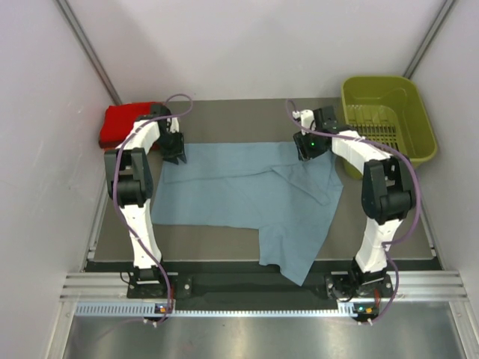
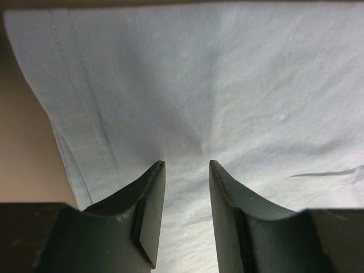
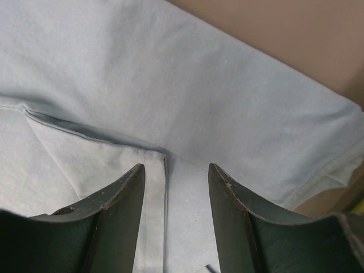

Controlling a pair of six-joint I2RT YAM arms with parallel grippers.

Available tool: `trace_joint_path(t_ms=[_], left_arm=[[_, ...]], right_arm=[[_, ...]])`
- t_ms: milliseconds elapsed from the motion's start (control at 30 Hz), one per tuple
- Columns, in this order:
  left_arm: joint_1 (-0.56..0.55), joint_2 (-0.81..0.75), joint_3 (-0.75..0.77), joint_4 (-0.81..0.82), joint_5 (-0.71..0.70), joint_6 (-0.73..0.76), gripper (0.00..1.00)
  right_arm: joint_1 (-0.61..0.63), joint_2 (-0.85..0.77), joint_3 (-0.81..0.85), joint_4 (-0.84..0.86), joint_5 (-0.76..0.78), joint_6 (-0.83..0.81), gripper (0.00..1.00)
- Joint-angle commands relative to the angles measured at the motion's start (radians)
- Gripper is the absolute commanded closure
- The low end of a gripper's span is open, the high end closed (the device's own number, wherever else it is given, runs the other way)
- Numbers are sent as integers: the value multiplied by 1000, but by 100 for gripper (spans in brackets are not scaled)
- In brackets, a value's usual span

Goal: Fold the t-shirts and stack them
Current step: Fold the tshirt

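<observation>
Shirt (image 1: 247, 194) of dusty grey-blue lies spread, partly folded, lightly creased.

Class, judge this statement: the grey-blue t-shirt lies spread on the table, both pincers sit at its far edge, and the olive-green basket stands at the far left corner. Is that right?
Not quite. The olive-green basket stands at the far right corner; the far left corner holds a folded red shirt. The top external view shows it. The rest holds.
</observation>
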State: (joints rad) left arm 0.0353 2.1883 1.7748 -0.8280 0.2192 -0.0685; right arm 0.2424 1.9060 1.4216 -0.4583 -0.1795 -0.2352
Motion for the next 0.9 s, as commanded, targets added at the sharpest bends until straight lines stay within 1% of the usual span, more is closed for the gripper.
trace_joint_path(t_ms=[0, 167, 300, 600, 767, 800, 867], left_arm=[[3, -36, -5, -26, -7, -16, 58], [5, -39, -6, -19, -15, -24, 58], [5, -42, -12, -17, -29, -24, 58], [5, -44, -14, -16, -41, -24, 58], [3, -50, -21, -13, -46, -24, 58], [5, -55, -26, -13, -46, -24, 58], [5, -59, -29, -13, -52, -20, 58]], right_arm=[[12, 14, 14, 7, -17, -10, 51], [18, 41, 23, -5, -26, -15, 55], [23, 54, 28, -19, -31, -16, 62], [34, 71, 27, -17, -38, -15, 63], [37, 90, 31, -16, -43, -18, 69], [35, 91, 33, -14, -47, -19, 74], [35, 96, 42, -17, -55, -19, 78]])
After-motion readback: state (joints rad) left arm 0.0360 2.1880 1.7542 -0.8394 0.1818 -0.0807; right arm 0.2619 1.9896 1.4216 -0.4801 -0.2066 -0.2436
